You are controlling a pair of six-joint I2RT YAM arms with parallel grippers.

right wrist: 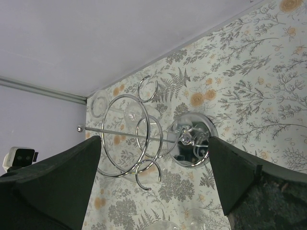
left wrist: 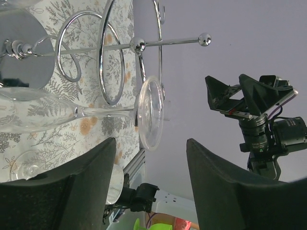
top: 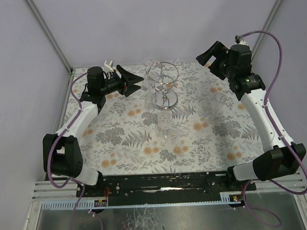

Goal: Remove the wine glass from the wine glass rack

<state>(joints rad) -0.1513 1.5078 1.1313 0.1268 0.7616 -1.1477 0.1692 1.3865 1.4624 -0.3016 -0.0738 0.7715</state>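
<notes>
A robotics lab test cell: plain pale enclosure walls [top: 154, 23] on metal framing [top: 49, 34], robot arms [top: 80, 121] bolted to a floral-clothed table [top: 195, 143].

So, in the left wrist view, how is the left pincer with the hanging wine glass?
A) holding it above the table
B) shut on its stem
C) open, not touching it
C: the left pincer stands open, and the wine glass hangs on the wine glass rack just beyond it, with a gap on both sides.

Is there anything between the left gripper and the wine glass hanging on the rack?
Nothing visible. The open left gripper faces the wine glass foot-first; wire loops of the wine glass rack lie beside and beyond it.
</notes>
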